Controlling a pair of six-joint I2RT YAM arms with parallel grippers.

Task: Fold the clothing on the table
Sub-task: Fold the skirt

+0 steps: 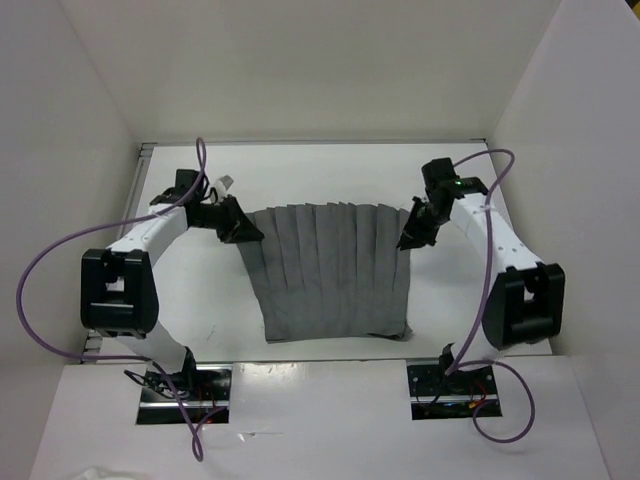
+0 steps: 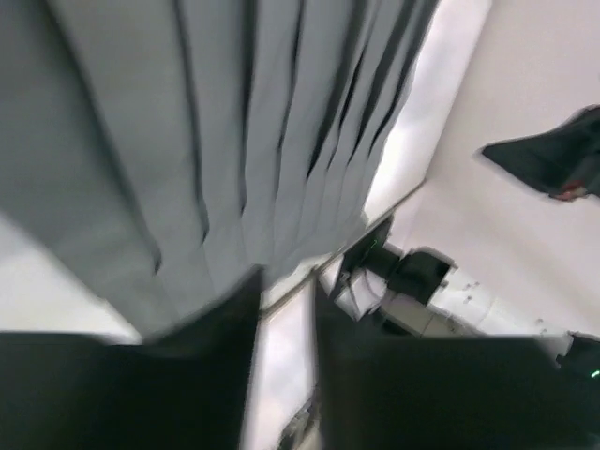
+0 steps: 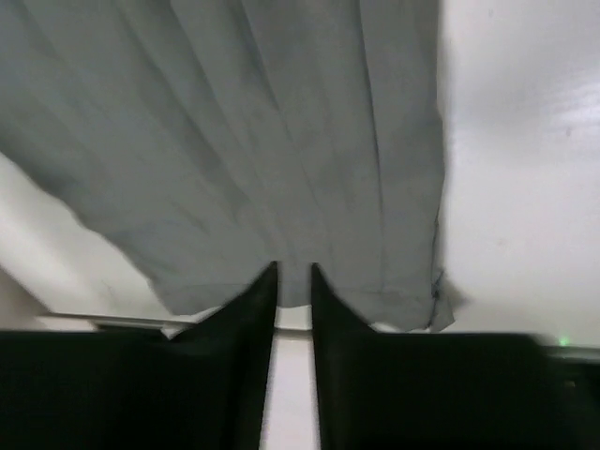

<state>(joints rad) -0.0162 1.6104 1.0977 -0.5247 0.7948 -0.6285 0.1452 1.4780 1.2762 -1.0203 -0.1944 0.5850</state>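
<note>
Left gripper [image 2: 288, 277]: jaws closed on the clothing's far left corner; the clothing [image 1: 335, 270] edge lies at the tips.
Right gripper [image 3: 294, 267]: closed likewise, holding the far right corner.
Beyond both: clothing hanging over the table [image 1: 210, 290].
Advice: corners should be pinched level and carried together.

Robot lab cell: white walls [image 1: 60, 120], arms [image 1: 150, 235] bolted to table [image 1: 330, 170].

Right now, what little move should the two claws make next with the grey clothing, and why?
Probably lower both claws to lay the clothing down. The left claw and right claw sit at the far corners of the clothing with jaws closed on them, and the clothing hangs over the table.
</note>
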